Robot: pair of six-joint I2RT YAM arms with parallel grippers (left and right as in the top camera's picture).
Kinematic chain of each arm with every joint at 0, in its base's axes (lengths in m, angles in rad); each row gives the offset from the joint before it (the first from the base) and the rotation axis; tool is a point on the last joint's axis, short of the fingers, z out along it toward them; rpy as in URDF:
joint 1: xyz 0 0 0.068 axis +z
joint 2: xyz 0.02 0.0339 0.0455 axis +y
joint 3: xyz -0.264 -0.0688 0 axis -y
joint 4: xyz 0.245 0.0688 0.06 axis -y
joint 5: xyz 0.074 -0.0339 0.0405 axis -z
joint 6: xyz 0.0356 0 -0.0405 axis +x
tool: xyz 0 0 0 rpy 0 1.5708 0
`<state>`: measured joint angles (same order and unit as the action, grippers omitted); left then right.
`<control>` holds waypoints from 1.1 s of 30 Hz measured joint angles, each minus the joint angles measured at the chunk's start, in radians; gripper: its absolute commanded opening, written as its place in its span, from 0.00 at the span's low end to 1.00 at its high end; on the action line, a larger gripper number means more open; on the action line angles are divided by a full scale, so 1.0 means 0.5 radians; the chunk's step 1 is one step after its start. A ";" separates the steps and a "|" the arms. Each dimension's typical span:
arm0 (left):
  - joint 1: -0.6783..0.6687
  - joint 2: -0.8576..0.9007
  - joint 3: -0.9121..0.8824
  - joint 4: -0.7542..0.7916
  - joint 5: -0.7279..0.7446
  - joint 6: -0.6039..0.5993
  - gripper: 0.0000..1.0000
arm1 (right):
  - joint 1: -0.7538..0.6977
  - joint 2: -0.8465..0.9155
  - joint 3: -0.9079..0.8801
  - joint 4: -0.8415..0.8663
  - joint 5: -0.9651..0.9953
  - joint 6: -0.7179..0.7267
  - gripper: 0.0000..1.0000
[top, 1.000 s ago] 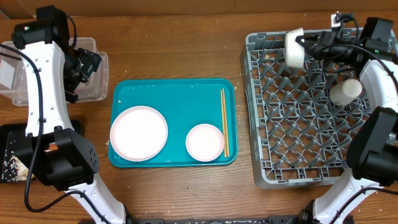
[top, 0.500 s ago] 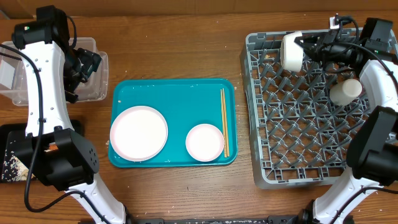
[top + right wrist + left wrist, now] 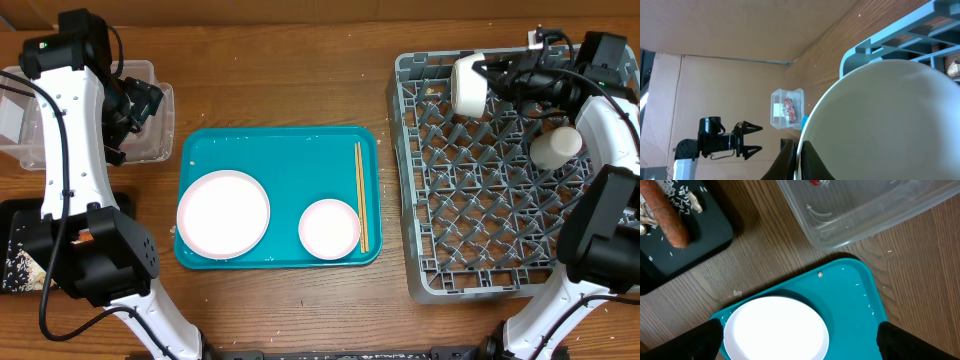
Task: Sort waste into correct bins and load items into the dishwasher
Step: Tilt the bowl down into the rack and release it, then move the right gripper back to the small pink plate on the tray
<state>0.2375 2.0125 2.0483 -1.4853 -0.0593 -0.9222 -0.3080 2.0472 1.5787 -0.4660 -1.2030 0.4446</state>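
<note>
My right gripper (image 3: 490, 72) is shut on the rim of the white bowl (image 3: 466, 82), which it holds on edge over the far left corner of the grey dishwasher rack (image 3: 480, 210). In the right wrist view the fingers (image 3: 790, 159) pinch the bowl's (image 3: 890, 120) rim. A small white cup (image 3: 555, 146) lies in the rack. The large plate (image 3: 223, 212), the smaller plate (image 3: 329, 228) and the chopsticks (image 3: 361, 210) rest on the teal tray (image 3: 280, 155). My left gripper (image 3: 140, 102) hangs open by the clear tub (image 3: 150, 75), above the large plate (image 3: 775, 329), holding nothing.
The black tray (image 3: 690, 240) holds an orange sausage stick (image 3: 670, 215) and rice scraps. A red wrapper (image 3: 788, 108) lies in the clear tub (image 3: 865, 205). Bare wooden table lies between the teal tray and the rack.
The bowl in my right gripper has shifted slightly left and down at the rack's far corner. The left arm has not moved.
</note>
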 measured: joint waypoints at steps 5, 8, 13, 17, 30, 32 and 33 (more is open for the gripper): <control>0.000 0.000 0.000 0.000 0.000 0.000 1.00 | -0.037 0.011 0.043 -0.014 0.058 0.008 0.17; 0.000 0.000 0.000 0.000 0.001 0.000 1.00 | -0.087 0.027 0.049 -0.021 0.107 0.008 0.24; 0.000 0.000 0.000 0.000 0.000 0.000 1.00 | -0.157 0.053 0.052 -0.119 0.246 0.008 0.25; 0.000 0.000 0.000 0.000 0.000 0.000 1.00 | -0.191 0.061 0.056 -0.243 0.385 0.006 0.25; 0.000 0.000 0.000 0.000 0.000 0.000 1.00 | -0.299 0.005 0.919 -1.404 1.460 -0.129 0.52; 0.000 0.000 0.000 0.000 0.000 0.000 1.00 | -0.293 -0.041 1.091 -1.530 1.601 -0.137 0.52; 0.000 0.000 0.000 -0.001 0.000 0.000 1.00 | -0.286 -0.075 1.166 -1.591 1.667 -0.143 0.52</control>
<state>0.2375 2.0125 2.0483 -1.4857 -0.0593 -0.9222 -0.4511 2.0098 2.1616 -1.2613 -0.3695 0.3729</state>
